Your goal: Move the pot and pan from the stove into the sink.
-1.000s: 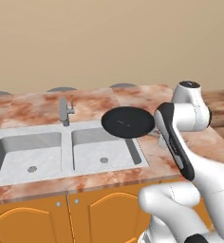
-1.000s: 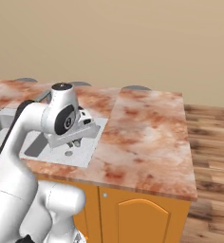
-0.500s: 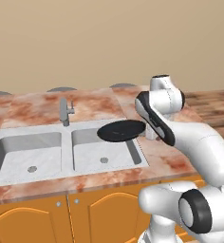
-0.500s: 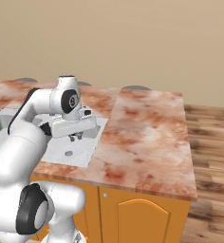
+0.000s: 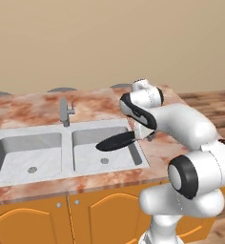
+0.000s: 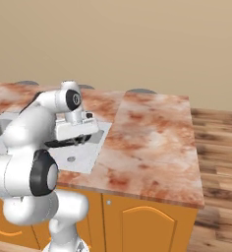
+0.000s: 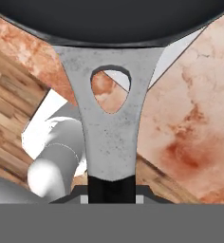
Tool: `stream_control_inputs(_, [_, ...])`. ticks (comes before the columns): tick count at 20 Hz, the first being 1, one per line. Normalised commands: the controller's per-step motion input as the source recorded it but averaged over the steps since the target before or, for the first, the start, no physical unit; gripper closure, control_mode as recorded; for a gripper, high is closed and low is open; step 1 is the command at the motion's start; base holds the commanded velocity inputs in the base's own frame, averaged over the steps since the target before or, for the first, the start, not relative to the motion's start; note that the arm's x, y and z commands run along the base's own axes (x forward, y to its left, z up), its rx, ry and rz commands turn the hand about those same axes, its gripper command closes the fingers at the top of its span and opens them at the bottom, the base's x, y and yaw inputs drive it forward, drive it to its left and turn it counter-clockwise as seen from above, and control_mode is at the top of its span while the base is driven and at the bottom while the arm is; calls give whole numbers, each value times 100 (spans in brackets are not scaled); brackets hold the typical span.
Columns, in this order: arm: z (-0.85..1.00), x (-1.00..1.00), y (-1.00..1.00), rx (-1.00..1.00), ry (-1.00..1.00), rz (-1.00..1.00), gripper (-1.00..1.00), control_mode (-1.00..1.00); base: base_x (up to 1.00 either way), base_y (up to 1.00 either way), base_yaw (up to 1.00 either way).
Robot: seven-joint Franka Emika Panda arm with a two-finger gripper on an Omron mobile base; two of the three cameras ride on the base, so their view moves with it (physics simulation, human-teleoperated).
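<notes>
To the left of the pincer lay the whitish, stone-like double-basin sink (image 5: 19, 143) set into the mottled red-brown stone counter (image 5: 33, 107), with its angular grey faucet (image 5: 65, 112) standing behind the divider. Nearer, the flat round black frying pan (image 5: 115, 141) hung in the air, tilted, above the right basin, not yet resting on the basin floor. Its long thin grey handle (image 7: 110, 133) ran straight back from the dark rim into the two-finger pincer (image 7: 111, 189), which was clamped narrow on the handle close to the pan. So the pan's long axis pointed away from the pincer, leftward and over the basin; the coming move probably called for going down, then letting go. The pot could not be seen.
</notes>
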Motion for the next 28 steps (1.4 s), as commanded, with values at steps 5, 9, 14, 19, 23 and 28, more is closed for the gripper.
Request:
stream_control_inputs(5, [-24,56,19,-7,13,0,100,-100,0,0,0])
stream_control_inputs(9, [-23,59,22,-7,12,0,100,-100,0,0,0])
stream_control_inputs(14, [-24,54,27,-7,11,0,100,-100,0,0,0])
stream_control_inputs(19, [-19,29,13,-2,4,1,100,-100,0,0,0])
stream_control_inputs(23, [-1,0,0,0,0,2,100,-100,0,0,0])
stream_control_inputs(28, [-10,0,0,7,-3,7,100,-100,0,0,0])
